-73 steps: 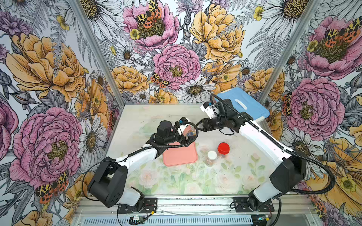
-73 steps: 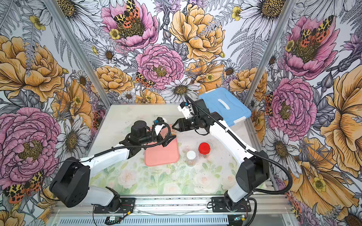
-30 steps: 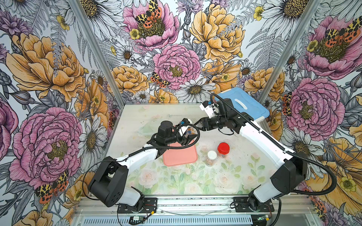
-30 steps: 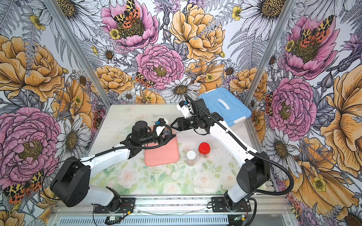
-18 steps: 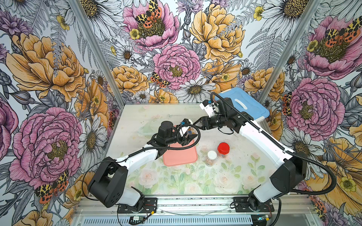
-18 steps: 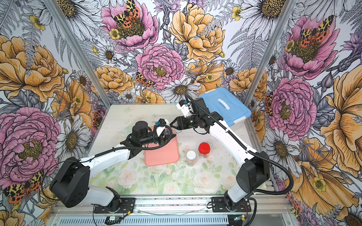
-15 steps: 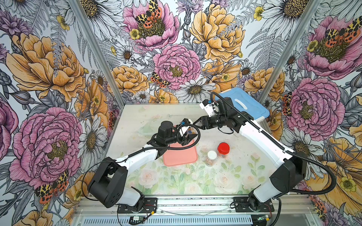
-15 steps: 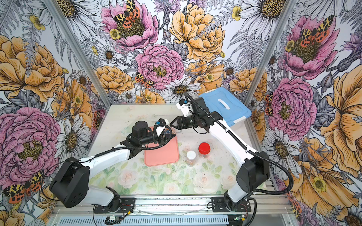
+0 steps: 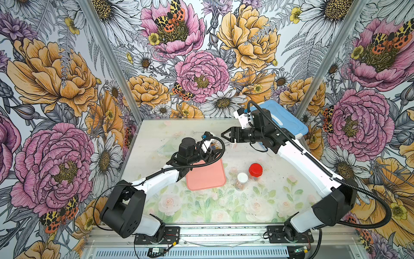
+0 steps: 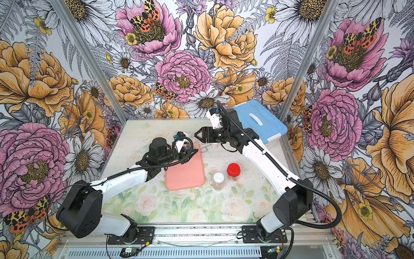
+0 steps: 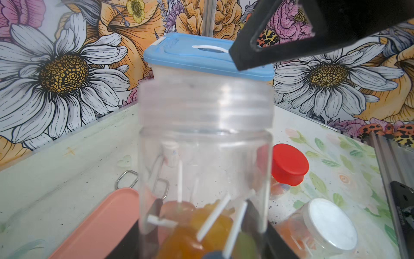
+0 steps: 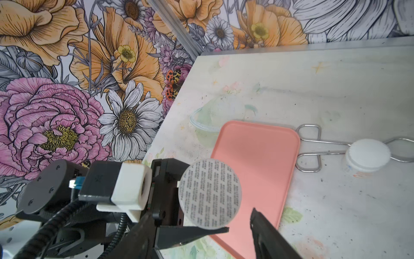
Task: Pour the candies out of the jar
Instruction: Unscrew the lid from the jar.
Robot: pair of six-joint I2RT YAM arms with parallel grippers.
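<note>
My left gripper [image 11: 205, 215] squeezes the jar [image 11: 205, 134], up in the air over the far end of the pink tray [image 12: 257, 161]; the candies [image 11: 201, 222] sit deep at its bottom; my right gripper [image 12: 239, 220] has its fingers [image 12: 266, 233] spread, holding nothing, close to the jar's mouth; a paper cover [image 12: 210, 192] seems to close that mouth; if I tip now, nothing may fall out; if I tug hard, the smooth jar could slip, and candies could miss the tray.

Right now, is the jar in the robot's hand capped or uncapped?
Uncapped: the jar shows bare screw threads in the left wrist view. A printed round seal appears to cover its mouth.
</note>
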